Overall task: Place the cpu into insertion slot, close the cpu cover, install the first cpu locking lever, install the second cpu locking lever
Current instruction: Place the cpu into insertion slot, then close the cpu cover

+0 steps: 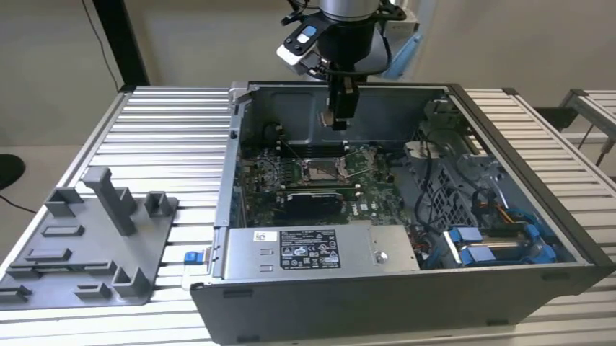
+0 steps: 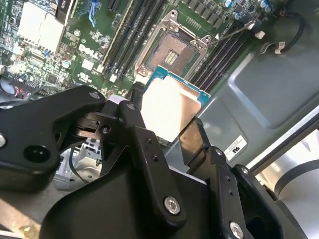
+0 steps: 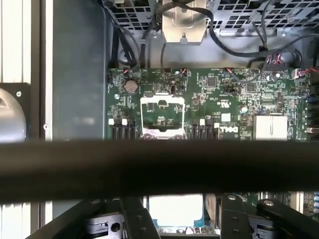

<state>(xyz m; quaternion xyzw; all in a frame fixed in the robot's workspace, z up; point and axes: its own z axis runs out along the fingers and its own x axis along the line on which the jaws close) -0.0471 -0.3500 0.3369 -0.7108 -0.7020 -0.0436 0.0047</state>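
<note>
My gripper (image 1: 338,122) hangs inside the open computer case, above the motherboard, and is shut on the cpu (image 2: 169,107). The cpu is a flat square chip with a bright metal face and a blue-green edge, held between the two black fingers (image 2: 137,129). In the first wrist view the cpu (image 3: 174,209) sits between the fingers (image 3: 133,221). The insertion slot (image 2: 174,52) lies below, its brownish pin field bare inside a silvery rim; it also appears as the insertion slot (image 1: 321,170) and insertion slot (image 3: 162,119). A thin metal lever (image 2: 238,31) sticks out beside it.
Black memory slots (image 2: 127,40) flank the socket. A grey power-supply box (image 1: 313,249) fills the near side of the case (image 1: 385,303), with cables and blue drive brackets (image 1: 481,245) on the exterior view's right. A grey fixture tray (image 1: 86,245) lies on the slatted table at the left.
</note>
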